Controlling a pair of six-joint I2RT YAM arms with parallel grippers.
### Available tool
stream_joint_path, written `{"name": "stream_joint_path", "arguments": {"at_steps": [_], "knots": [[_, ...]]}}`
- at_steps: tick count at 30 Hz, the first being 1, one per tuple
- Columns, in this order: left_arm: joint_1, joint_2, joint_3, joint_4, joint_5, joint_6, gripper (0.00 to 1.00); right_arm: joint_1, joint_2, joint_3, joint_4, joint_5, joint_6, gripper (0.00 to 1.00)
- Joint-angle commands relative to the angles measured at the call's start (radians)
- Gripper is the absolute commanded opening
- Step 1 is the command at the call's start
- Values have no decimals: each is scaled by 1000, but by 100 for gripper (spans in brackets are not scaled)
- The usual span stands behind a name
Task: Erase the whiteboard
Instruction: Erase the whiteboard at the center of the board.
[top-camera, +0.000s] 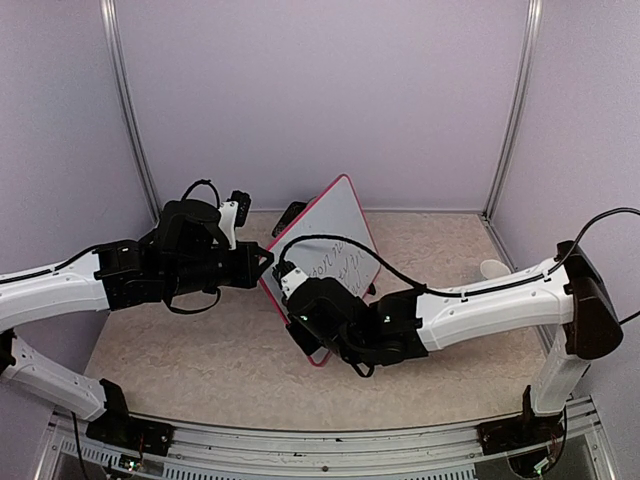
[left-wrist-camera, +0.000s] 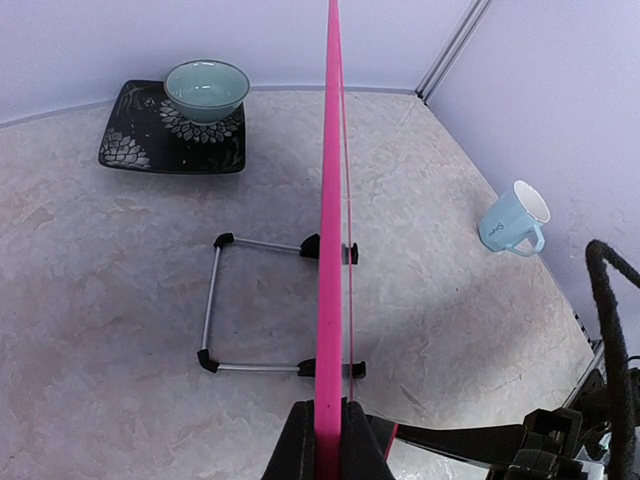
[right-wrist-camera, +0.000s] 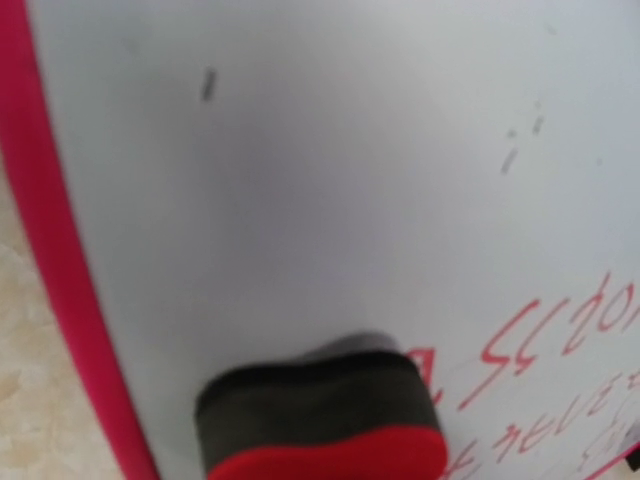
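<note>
The whiteboard (top-camera: 335, 215), white with a pink-red frame, stands tilted on its wire stand at the table's middle, with handwriting (top-camera: 340, 265) on its lower half. My left gripper (top-camera: 262, 262) is shut on the board's left edge. In the left wrist view the board (left-wrist-camera: 329, 180) is edge-on between the black fingers (left-wrist-camera: 298, 448). My right gripper (top-camera: 300, 312) is at the board's lower face. The right wrist view shows a red and black eraser (right-wrist-camera: 320, 420) pressed on the white surface (right-wrist-camera: 300, 180), just left of red writing (right-wrist-camera: 560, 330). The right fingers are hidden.
A pale green bowl (left-wrist-camera: 206, 88) sits on a black patterned plate (left-wrist-camera: 150, 150) behind the board. A light blue cup (left-wrist-camera: 515, 220) lies at the right near the wall. The stand's wire legs (left-wrist-camera: 212, 300) reach back from the board.
</note>
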Motion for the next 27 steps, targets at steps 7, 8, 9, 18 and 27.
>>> {"name": "stream_joint_path", "arguments": {"at_steps": [7, 8, 9, 18, 27], "knots": [[-25, 0, -17, 22, 45, -13, 0, -18, 18, 160, 67, -5, -139, 27], [-24, 1, -19, 23, 45, -13, 0, -21, 16, 163, 68, -5, -143, 27], [-25, 0, -20, 23, 45, -13, 0, -23, 15, 161, 70, -8, -144, 27], [-25, 6, -13, 26, 44, -2, 0, -28, 53, 57, 46, -96, -18, 26], [-24, -3, -10, 27, 45, 0, 0, -40, 57, -15, -5, -18, 29, 26]]}}
